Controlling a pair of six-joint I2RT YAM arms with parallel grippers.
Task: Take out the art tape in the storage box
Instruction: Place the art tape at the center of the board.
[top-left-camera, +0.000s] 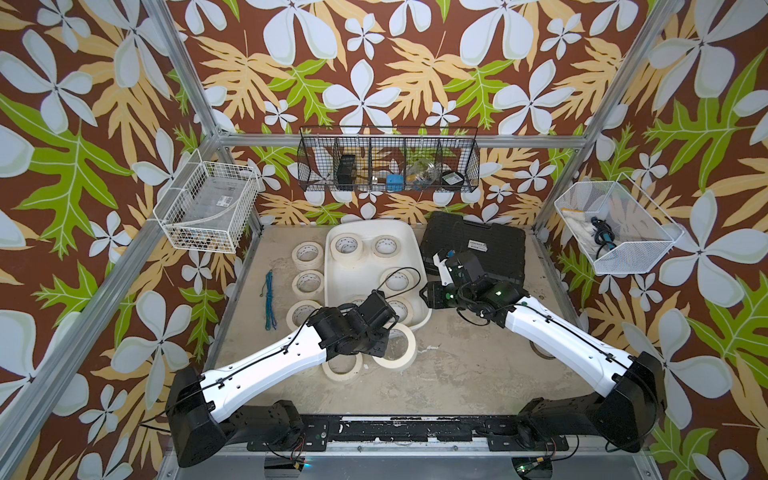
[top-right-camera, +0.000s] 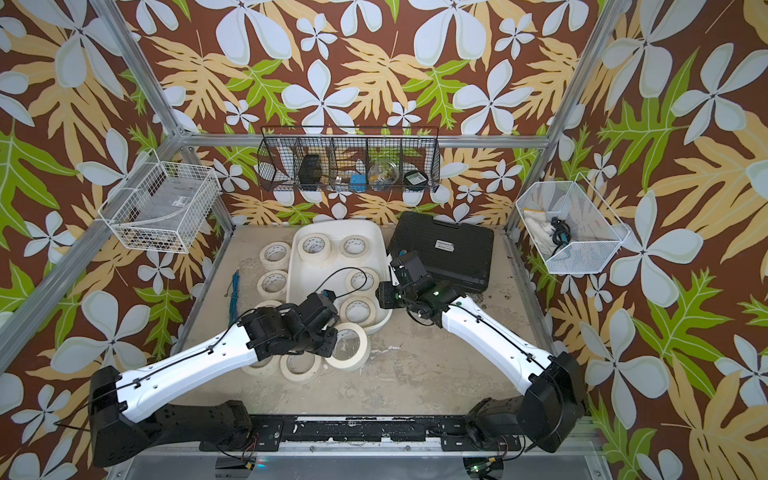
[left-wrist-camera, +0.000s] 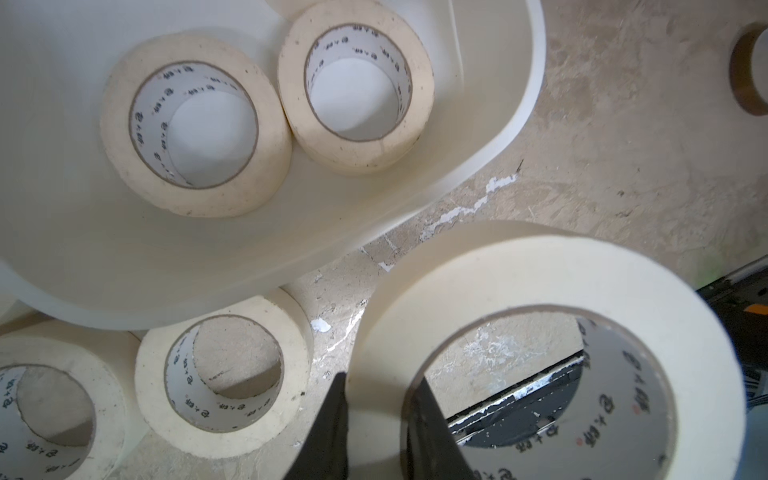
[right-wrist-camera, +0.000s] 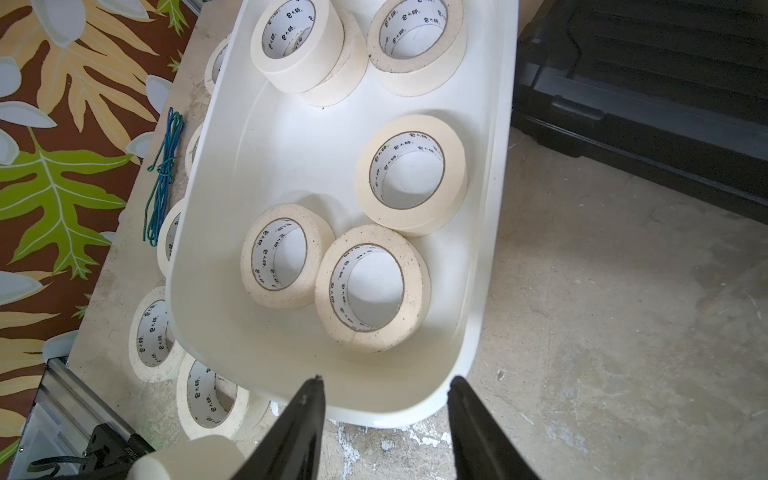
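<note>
Glimpse in a top view: carries one art tape (top-left-camera: 397, 347) roll, tilted, over the tabletop (top-left-camera: 457, 365) just outside the storage box (top-left-camera: 349, 282), probably to join rolls already out. Left wrist: clenches left pincer (left-wrist-camera: 380, 378) across that roll's wall. Right wrist: holds right pincer (right-wrist-camera: 387, 379) released, empty, by the box's corner; shows several rolls inside.

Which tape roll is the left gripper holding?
The tilted roll just outside the storage box's near end; the left gripper pinches its wall, others lie loose.
</note>
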